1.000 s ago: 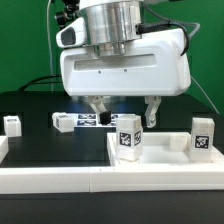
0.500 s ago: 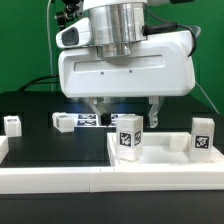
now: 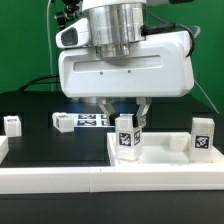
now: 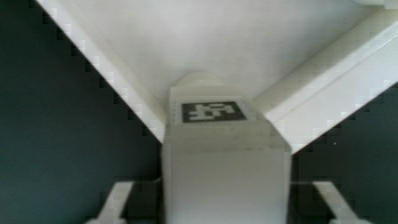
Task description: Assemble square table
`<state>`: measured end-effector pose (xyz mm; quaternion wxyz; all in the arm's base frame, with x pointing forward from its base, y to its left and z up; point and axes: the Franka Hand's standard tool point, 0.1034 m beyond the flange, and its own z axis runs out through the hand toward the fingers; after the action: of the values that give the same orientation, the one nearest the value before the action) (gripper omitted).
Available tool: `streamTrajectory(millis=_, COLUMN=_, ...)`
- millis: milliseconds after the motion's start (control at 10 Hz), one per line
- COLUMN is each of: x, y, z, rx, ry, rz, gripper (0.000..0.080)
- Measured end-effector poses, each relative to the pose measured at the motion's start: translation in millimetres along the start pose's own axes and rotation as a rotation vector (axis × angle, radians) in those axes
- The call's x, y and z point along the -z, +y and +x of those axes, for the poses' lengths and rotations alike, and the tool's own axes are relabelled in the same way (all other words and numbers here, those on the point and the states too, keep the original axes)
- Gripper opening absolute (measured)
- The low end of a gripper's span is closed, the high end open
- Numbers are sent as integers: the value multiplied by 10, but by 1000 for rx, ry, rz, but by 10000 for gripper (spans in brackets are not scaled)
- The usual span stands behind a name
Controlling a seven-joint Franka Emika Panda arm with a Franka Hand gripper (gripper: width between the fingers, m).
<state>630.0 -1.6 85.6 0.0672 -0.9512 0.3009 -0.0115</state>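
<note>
The white square tabletop (image 3: pixel 160 160) lies at the front, on the exterior view's right. A white block leg (image 3: pixel 127 137) with a tag stands in its near-left corner. Another leg (image 3: pixel 201 136) stands at the tabletop's right side. My gripper (image 3: pixel 127 118) hangs straight over the first leg, its fingers (image 3: pixel 142 112) on either side of the leg's top. In the wrist view the leg (image 4: pixel 222 150) fills the middle between the tabletop rims (image 4: pixel 107 50). The gripper (image 4: pixel 222 205) is closed on the leg, with a finger against each side.
One loose leg (image 3: pixel 11 124) lies on the black table at the exterior view's left. Another leg (image 3: pixel 63 121) lies beside the marker board (image 3: pixel 95 121) behind the gripper. A white border bar (image 3: pixel 50 178) runs along the front edge.
The fingers have drawn in from wide apart to close on the leg's top. The hand has stayed over the leg. Nothing else moved.
</note>
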Motion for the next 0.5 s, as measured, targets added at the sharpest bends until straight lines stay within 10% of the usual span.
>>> streamTrajectory(millis=500, x=-5, y=28, z=-3, rx=-482, ry=13, rz=8, gripper=290)
